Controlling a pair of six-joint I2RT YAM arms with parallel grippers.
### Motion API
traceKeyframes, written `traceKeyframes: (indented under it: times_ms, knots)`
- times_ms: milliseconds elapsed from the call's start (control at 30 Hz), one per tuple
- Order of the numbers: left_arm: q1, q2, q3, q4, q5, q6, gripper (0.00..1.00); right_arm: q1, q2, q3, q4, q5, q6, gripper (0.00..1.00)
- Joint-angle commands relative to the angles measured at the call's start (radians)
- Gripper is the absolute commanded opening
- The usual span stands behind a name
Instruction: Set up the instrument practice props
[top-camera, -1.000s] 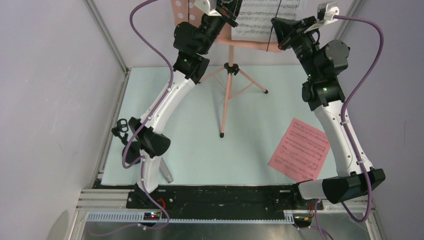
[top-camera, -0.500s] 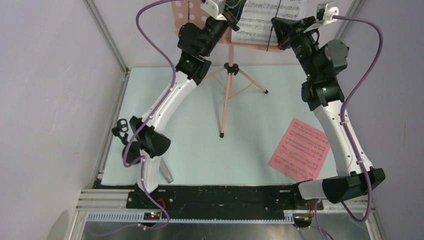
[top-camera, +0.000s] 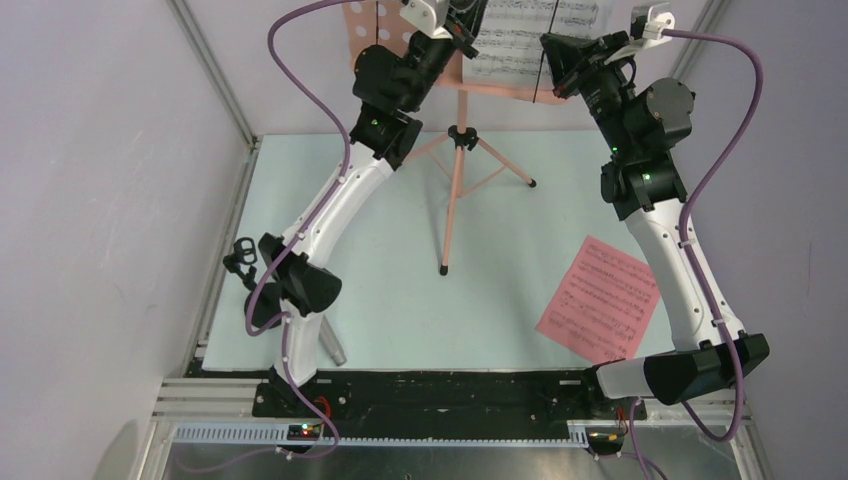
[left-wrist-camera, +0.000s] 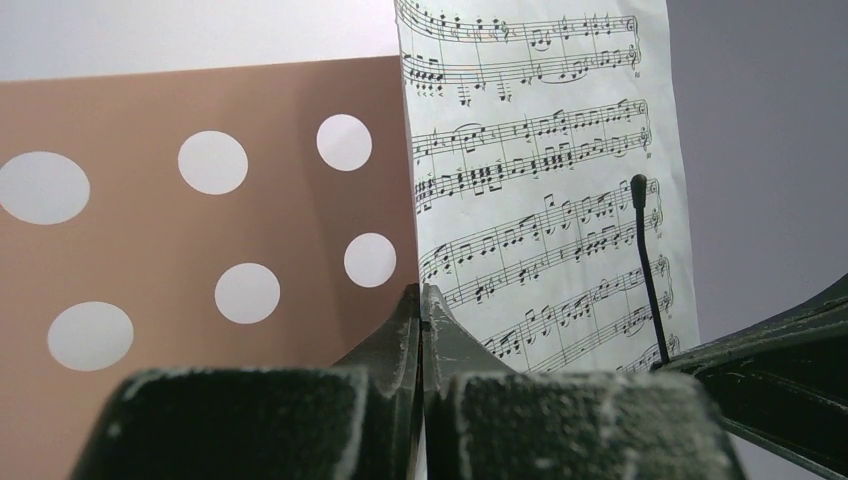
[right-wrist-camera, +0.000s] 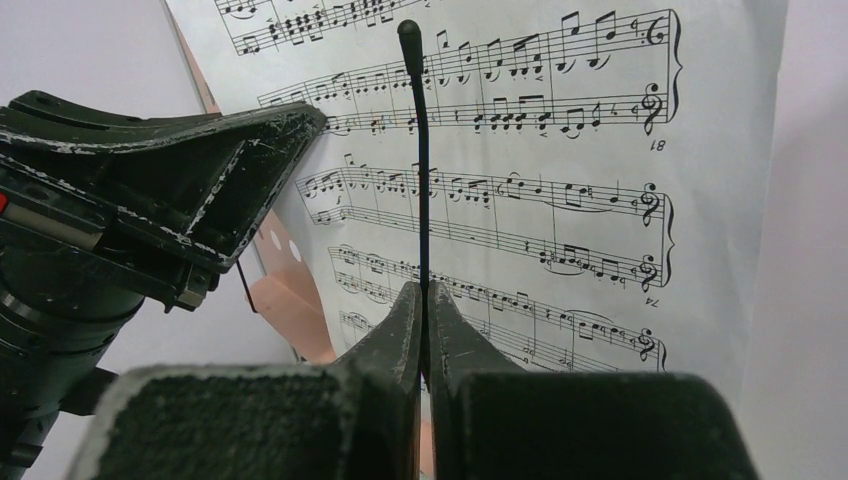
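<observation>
The salmon-pink music stand (top-camera: 456, 190) stands at the back middle, its perforated desk (left-wrist-camera: 200, 260) up high. A white sheet-music page (top-camera: 520, 45) rests on the desk. My left gripper (top-camera: 466, 22) is shut on the page's left edge (left-wrist-camera: 520, 180), jaws pressed together (left-wrist-camera: 421, 298). My right gripper (top-camera: 549, 62) is shut (right-wrist-camera: 422, 298) on the stand's thin black page-retainer wire (right-wrist-camera: 423, 180), which lies over the white page (right-wrist-camera: 560, 200). A pink page (top-camera: 600, 300) lies flat on the table at right. The grey microphone (top-camera: 333, 346) and the black mic stand (top-camera: 240, 256) lie by the left arm's base.
The stand's tripod legs (top-camera: 500, 165) spread over the back middle of the pale table mat (top-camera: 400, 300). Walls and a metal frame (top-camera: 215, 90) close in the table at left, back and right. Purple cables (top-camera: 300, 60) loop from both wrists.
My left gripper has barely moved, still holding the white page's left edge on the desk. The right gripper stays on the wire.
</observation>
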Motion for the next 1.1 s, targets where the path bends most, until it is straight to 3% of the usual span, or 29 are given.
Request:
traceKeyframes:
  times_ms: [0,267,333,367,533,700,767,867,1067]
  knots:
    - [-0.007,-0.018,0.052,0.025,-0.011,0.032,0.0,0.022,0.008,0.032,0.003,-0.024,-0.01,0.0]
    - [-0.008,-0.015,0.046,0.025,0.009,0.039,0.0,0.025,0.027,0.074,-0.06,-0.004,-0.008,0.01]
    - [-0.008,-0.016,0.043,0.025,0.006,0.037,0.0,0.025,0.027,0.078,-0.07,0.005,-0.007,0.08]
    - [-0.008,-0.016,0.042,0.025,0.005,0.037,0.0,0.025,0.027,0.08,-0.073,0.01,-0.007,0.18]
    - [-0.008,-0.016,0.044,0.025,-0.007,0.038,0.0,0.025,0.023,0.088,-0.085,0.031,-0.008,0.41]
    - [-0.008,-0.028,0.034,0.026,-0.022,0.033,0.03,0.025,-0.01,0.088,-0.098,0.054,0.004,0.49]
    - [-0.009,-0.038,0.023,0.025,-0.032,0.027,0.15,0.025,-0.028,0.09,-0.11,0.068,0.012,0.54]
    - [-0.012,-0.059,-0.002,0.024,-0.042,0.024,0.51,0.023,-0.054,0.106,-0.161,0.099,0.024,0.57]
    - [-0.014,-0.139,-0.089,0.026,-0.043,-0.01,0.81,0.014,-0.115,0.115,-0.324,0.141,0.052,0.59]
